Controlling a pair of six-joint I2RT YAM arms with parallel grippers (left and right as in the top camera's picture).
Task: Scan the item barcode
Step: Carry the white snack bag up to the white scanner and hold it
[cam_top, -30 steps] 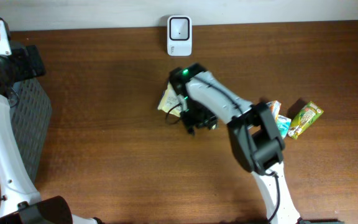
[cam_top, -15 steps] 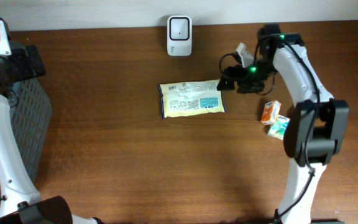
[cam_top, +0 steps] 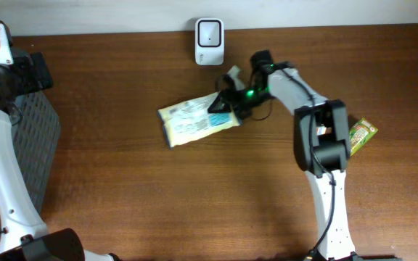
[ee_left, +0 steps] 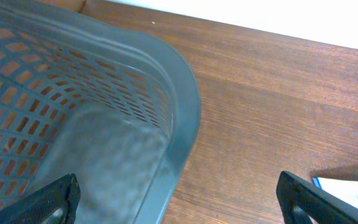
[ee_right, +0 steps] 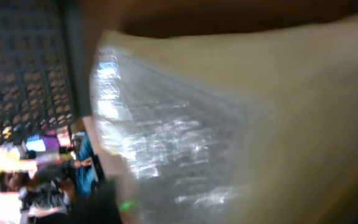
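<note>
While your right claw (cam_top: 228,103) grips the right end of the yellow packet (cam_top: 191,123), the packet lies tilted on the tabletop (cam_top: 194,196), its label side up and its left end angled away from the white scanner (cam_top: 209,41) at the back edge. Your right wrist view shows mostly blurred shiny film pressed close to the lens. Your left claw (ee_left: 179,202) stands spread wide and empty above the corner of the grey basket (ee_left: 185,118). You also have a green-and-yellow snack (cam_top: 362,135) lying far right, beside the right arm.
</note>
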